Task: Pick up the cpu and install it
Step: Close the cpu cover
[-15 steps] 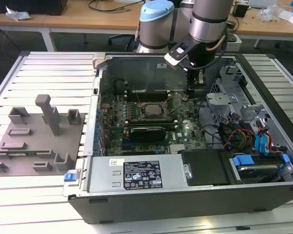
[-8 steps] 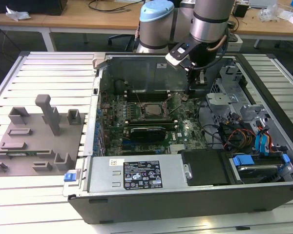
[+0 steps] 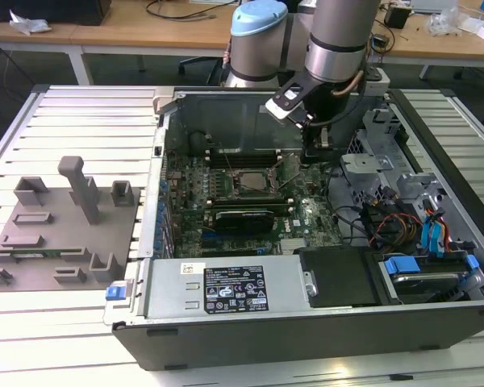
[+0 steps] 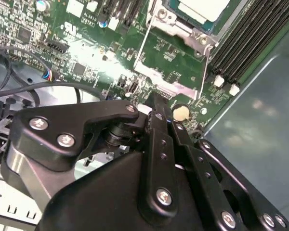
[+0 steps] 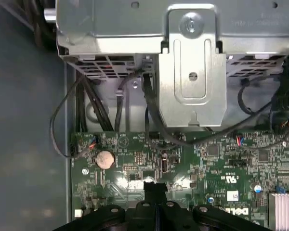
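End effector (image 5: 154, 186), jaws pinched narrow and holding nothing, hovers low over the motherboard (image 5: 216, 163) just beside the socket (image 4: 169, 19). The cpu (image 4: 202, 8) already lies in that socket. Latching work, likely: keep the tips on the wire lever (image 4: 141, 48), off board parts.

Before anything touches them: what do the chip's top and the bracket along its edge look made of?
The chip: pale silvery metal top, satin, going by its even, dull sheen. The bracket: probably bare steel, glossier, with bright glints and a screw head; the alloy can't be told.
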Tool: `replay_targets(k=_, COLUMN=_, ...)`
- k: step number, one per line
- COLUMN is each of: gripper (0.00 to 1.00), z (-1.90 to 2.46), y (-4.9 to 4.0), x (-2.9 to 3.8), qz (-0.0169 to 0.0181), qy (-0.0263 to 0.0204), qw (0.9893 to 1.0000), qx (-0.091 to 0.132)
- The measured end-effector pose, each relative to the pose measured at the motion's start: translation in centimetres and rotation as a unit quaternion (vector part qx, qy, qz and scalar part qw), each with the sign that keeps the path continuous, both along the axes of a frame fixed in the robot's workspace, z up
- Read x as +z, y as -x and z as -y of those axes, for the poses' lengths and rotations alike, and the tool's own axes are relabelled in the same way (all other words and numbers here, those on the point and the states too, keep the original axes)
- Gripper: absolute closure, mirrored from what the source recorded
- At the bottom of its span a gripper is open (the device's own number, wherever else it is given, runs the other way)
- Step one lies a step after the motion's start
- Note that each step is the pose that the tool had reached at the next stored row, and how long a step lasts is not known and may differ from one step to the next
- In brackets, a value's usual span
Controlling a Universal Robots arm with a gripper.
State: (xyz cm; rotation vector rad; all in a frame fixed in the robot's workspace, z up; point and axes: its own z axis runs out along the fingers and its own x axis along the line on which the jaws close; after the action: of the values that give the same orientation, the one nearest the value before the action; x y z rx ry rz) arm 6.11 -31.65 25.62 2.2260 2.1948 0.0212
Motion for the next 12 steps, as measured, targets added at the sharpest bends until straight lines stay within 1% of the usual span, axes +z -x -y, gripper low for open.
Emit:
replay_targets(k=2, gripper=0.89, z=0.0, y=0.76, x=0.01, qz=0.0002, qy=0.0001, qw=1.0, qx=0.0)
replay_targets(k=7, gripper=0.89, z=-0.03, y=1.83, x=0.01, qz=0.001, qy=0.0001, qw=1.0, qx=0.0)
replay_targets(k=12, gripper=0.89, z=-0.08, y=2.91, x=0.01, qz=0.0026, qy=0.0001, qw=1.0, qx=0.0)
